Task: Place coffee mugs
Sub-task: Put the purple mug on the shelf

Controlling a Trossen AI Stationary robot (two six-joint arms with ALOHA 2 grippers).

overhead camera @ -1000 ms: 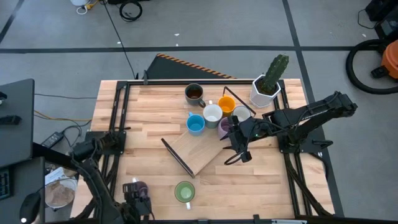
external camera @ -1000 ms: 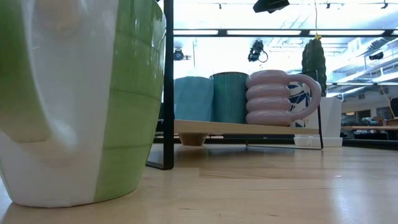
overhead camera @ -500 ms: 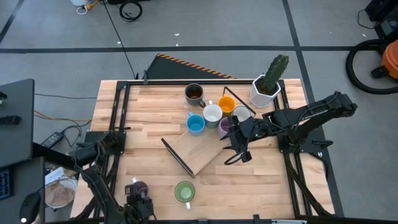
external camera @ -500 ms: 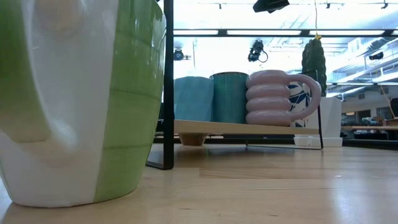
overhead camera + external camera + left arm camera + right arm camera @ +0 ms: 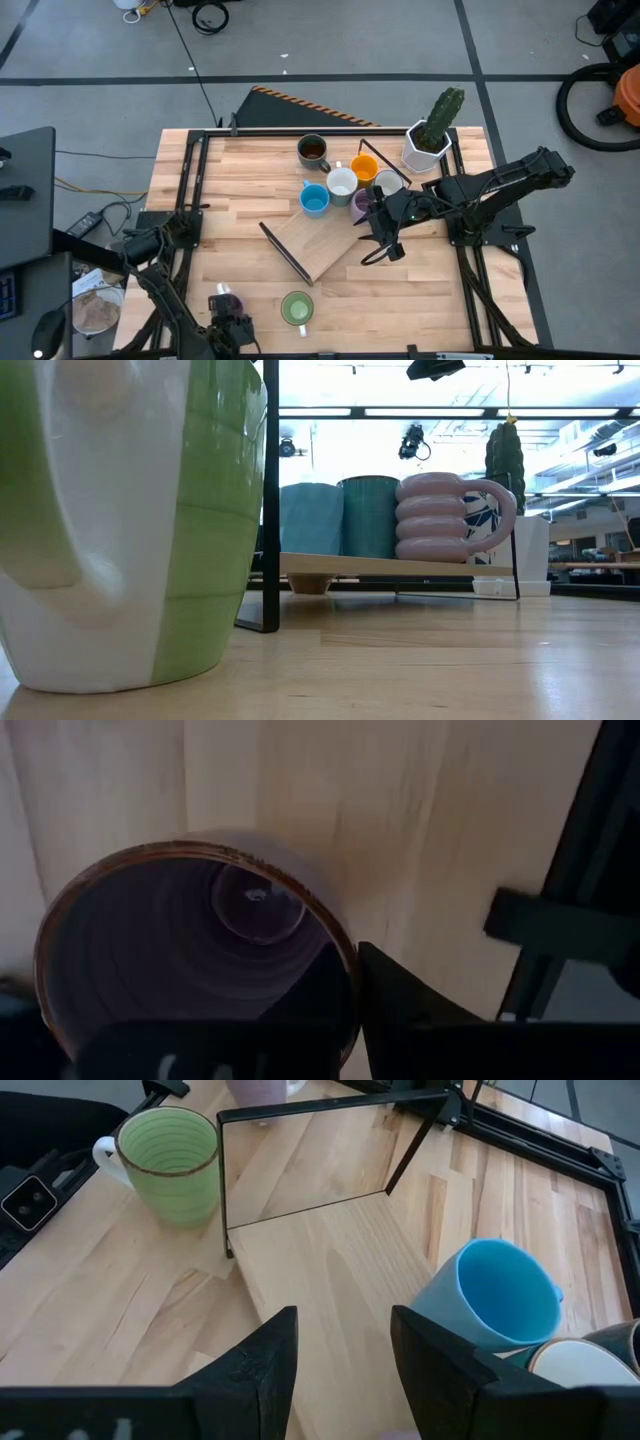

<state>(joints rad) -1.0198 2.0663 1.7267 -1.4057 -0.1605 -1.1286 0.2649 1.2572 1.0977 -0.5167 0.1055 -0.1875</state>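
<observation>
**Left gripper clamped on a purple mug at the near edge; right gripper open over the rack**

Take the wooden rack (image 5: 322,243) in the middle of the table (image 5: 240,190) as your landmark. Well off to its near-left, at the table's front edge, your left gripper (image 5: 226,308) has its fingers (image 5: 400,1010) closed against the rim of a purple mug (image 5: 222,301); in the left wrist view you look straight into the mug's dark, ringed interior, with one finger pressed to its wall.

Just right of that, in front of the rack's near corner, the green mug (image 5: 297,308) stands upright on the bare wood, apart from the gripper. It fills the low view's left side.

On the rack's far end you have a cluster: the blue mug (image 5: 314,199) at its left, the white mug (image 5: 342,182) beside it, the orange mug (image 5: 365,167) just beyond, and a second purple mug (image 5: 362,205) partly under the right arm. Another pale mug (image 5: 388,182) sits right of the orange one. Beyond the rack, the dark brown mug (image 5: 313,150) stands alone on the table.

Your right gripper (image 5: 379,248) hangs over the rack's right edge with its fingers (image 5: 255,1370) spread apart and nothing between them.

Farther right, past the rack's far corner, the cactus pot (image 5: 430,140) stands at the table's back edge.
</observation>
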